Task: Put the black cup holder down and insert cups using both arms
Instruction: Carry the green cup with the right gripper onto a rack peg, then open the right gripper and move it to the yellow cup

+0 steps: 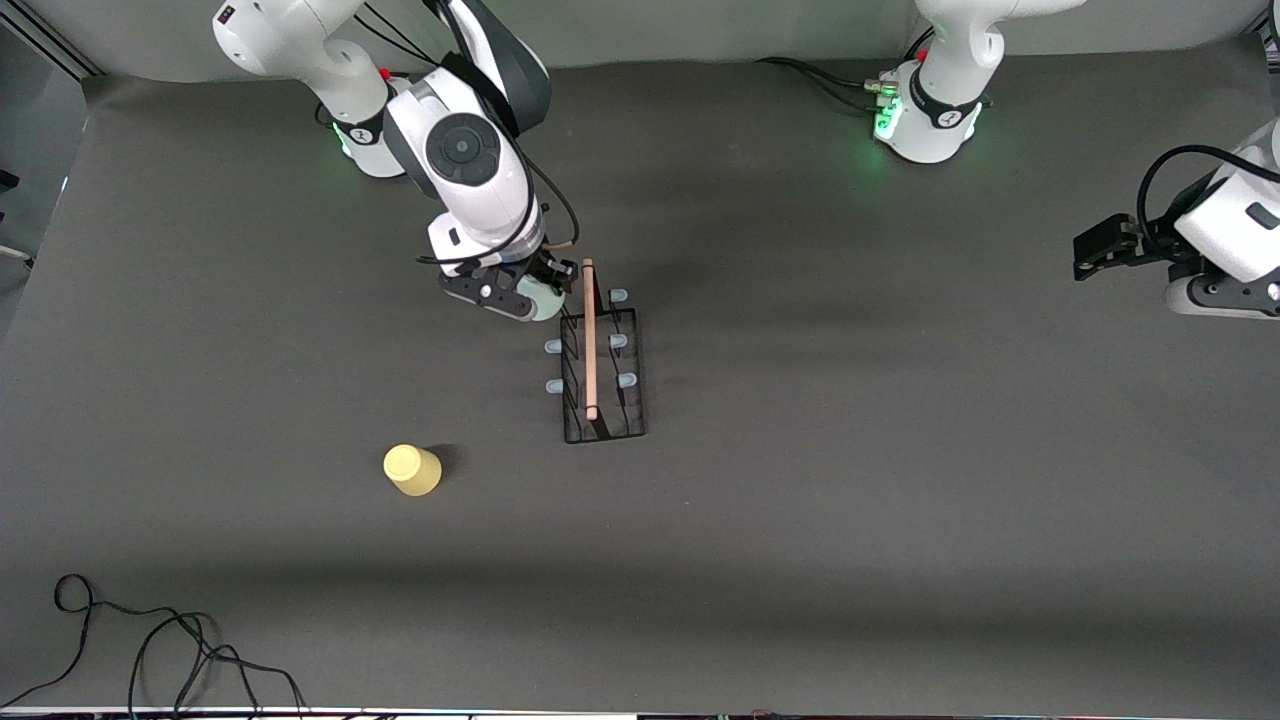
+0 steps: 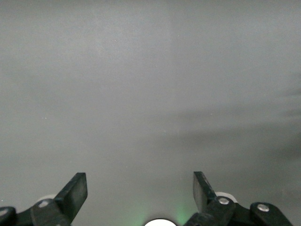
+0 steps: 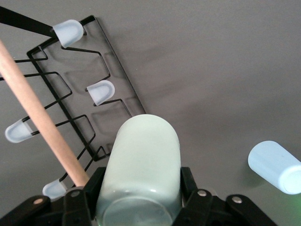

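The black cup holder (image 1: 603,365) stands mid-table, its wooden rod handle (image 1: 590,340) pointing away from the front camera. My right gripper (image 1: 545,292) is shut on a pale mint green cup (image 1: 547,299) beside the holder's end nearest the robots' bases. In the right wrist view this mint cup (image 3: 143,165) sits between the fingers (image 3: 91,188), its free end over the holder's wire edge (image 3: 117,75). A light blue cup (image 3: 275,167) lies on the table close by. A yellow cup (image 1: 412,470) stands nearer the front camera. My left gripper (image 1: 1092,250) waits open at the left arm's end of the table.
A black cable (image 1: 150,640) trails along the table edge nearest the front camera, toward the right arm's end. The left wrist view shows only bare grey surface between the open fingers (image 2: 75,188). The arm bases (image 1: 930,120) stand along the table edge farthest from the front camera.
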{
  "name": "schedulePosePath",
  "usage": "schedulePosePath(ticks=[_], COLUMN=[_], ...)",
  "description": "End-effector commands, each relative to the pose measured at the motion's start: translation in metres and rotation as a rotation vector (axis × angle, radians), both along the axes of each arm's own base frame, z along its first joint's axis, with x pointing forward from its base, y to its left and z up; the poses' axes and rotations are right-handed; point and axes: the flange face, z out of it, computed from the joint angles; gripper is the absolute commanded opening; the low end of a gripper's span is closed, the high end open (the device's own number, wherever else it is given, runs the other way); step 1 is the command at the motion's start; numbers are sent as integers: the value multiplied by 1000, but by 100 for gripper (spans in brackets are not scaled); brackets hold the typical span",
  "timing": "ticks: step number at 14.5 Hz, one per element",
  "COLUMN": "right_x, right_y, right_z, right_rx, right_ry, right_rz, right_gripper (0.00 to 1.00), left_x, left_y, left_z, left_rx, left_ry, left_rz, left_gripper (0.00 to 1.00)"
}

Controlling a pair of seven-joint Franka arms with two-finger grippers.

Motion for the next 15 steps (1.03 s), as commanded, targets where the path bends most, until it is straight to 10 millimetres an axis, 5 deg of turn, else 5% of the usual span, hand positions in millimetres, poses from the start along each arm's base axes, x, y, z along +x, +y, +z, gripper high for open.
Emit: schedulePosePath(ticks=[1,4,5,6,11,15], right_x=[6,7,6,6,28,83], right_y=[10,8,8,8,-10,-92], right_z=[-10,-10,-10,-6,31,54], right_rx=[5,3,2,2,4,20], right_ry=[-2,-1,0,1,16,34], right_rz=[9,2,-2,-1,2,202], right_gripper=[0,0,92,100,100,100], left_x=[0,1,1,1,2,3], left_y=[-4,-2,-4,-4,-4,-2], left_z=[4,3,2,3,3,2], left_rx=[19,19,19,18,18,16], left_ry=[-13,-11,-11,-13,-20,-25], left_rz=[-26,-23,-26,-26,-26,-22], left_gripper=[100,100,100,100,100,100])
